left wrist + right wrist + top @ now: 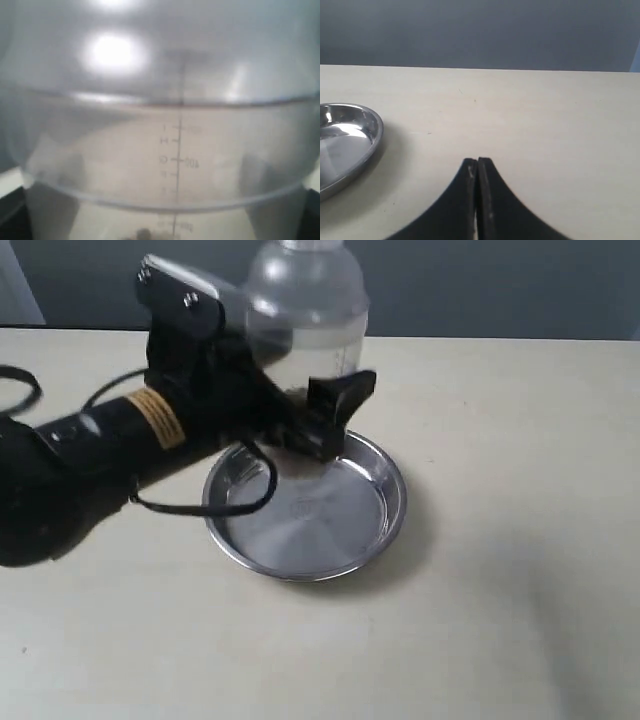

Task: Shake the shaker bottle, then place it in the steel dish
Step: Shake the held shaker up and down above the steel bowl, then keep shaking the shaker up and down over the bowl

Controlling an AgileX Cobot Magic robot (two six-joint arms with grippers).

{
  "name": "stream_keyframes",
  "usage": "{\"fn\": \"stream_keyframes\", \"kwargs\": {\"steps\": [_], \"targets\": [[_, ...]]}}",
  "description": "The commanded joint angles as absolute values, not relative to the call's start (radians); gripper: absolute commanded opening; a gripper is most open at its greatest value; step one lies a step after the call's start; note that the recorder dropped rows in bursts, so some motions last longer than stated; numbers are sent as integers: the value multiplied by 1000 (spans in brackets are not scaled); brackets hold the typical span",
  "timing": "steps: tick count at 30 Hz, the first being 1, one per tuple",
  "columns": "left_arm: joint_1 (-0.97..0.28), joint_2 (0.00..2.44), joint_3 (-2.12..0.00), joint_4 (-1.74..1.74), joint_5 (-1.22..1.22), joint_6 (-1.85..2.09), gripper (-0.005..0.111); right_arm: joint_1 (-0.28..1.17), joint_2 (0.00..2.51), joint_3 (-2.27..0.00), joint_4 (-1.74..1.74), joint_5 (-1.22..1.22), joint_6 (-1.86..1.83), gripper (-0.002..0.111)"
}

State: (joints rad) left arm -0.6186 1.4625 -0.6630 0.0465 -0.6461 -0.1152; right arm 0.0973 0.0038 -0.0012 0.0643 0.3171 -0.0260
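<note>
My left gripper is shut on the lower body of the shaker bottle. The clear bottle is held upright, frosted dome up, in the air over the steel dish. Its base is clear of the dish. A few brown granules show low inside the bottle. In the left wrist view the shaker bottle fills the picture, measuring marks facing me and dark fingers pressed against both of its sides. My right gripper is shut on nothing, low over the table beside the steel dish.
The cream table spreads round the dish, with a grey wall behind its far edge. The left arm's black body and a looping cable reach over the dish's left rim.
</note>
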Motion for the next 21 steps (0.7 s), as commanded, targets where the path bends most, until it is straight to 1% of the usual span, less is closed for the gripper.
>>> {"fn": "stream_keyframes", "kwargs": {"steps": [1, 2, 3, 4, 6, 7, 8, 9, 10, 11, 12, 13, 14, 15, 16, 17, 18, 19, 20, 21], "targets": [[-619, 1347, -755, -58, -537, -43, 0, 101, 0, 0, 61, 306, -26, -1], [-619, 1380, -709, -81, -507, -43, 0, 101, 0, 0, 61, 306, -26, -1], [-619, 1422, -661, -79, -538, -67, 0, 101, 0, 0, 61, 306, -26, -1], [-624, 1451, -631, -56, -605, -102, 0, 101, 0, 0, 61, 306, -26, -1], [-636, 1433, -620, 77, -845, -140, 0, 101, 0, 0, 61, 306, -26, -1], [-641, 1367, -686, 130, -929, -132, 0, 101, 0, 0, 61, 306, -26, -1], [-637, 1339, -730, 119, -809, -102, 0, 101, 0, 0, 61, 306, -26, -1], [-608, 1365, -755, -16, -506, -41, 0, 101, 0, 0, 61, 306, -26, -1], [-588, 1418, -722, -71, -442, -33, 0, 101, 0, 0, 61, 306, -26, -1], [-580, 1505, -662, -84, -527, -115, 0, 101, 0, 0, 61, 306, -26, -1], [-586, 1508, -650, 0, -653, -175, 0, 101, 0, 0, 61, 306, -26, -1], [-591, 1467, -684, 179, -935, -201, 0, 101, 0, 0, 61, 306, -26, -1], [-591, 1439, -732, 209, -960, -196, 0, 101, 0, 0, 61, 306, -26, -1], [-585, 1412, -820, 139, -726, -163, 0, 101, 0, 0, 61, 306, -26, -1], [-567, 1453, -826, 17, -513, -123, 0, 101, 0, 0, 61, 306, -26, -1], [-560, 1523, -784, -7, -479, -130, 0, 101, 0, 0, 61, 306, -26, -1], [-572, 1572, -749, 64, -578, -176, 0, 101, 0, 0, 61, 306, -26, -1], [-581, 1567, -750, 175, -715, -197, 0, 101, 0, 0, 61, 306, -26, -1], [-590, 1519, -794, 264, -874, -209, 0, 101, 0, 0, 61, 306, -26, -1], [-599, 1475, -843, 256, -828, -207, 0, 101, 0, 0, 61, 306, -26, -1]]}}
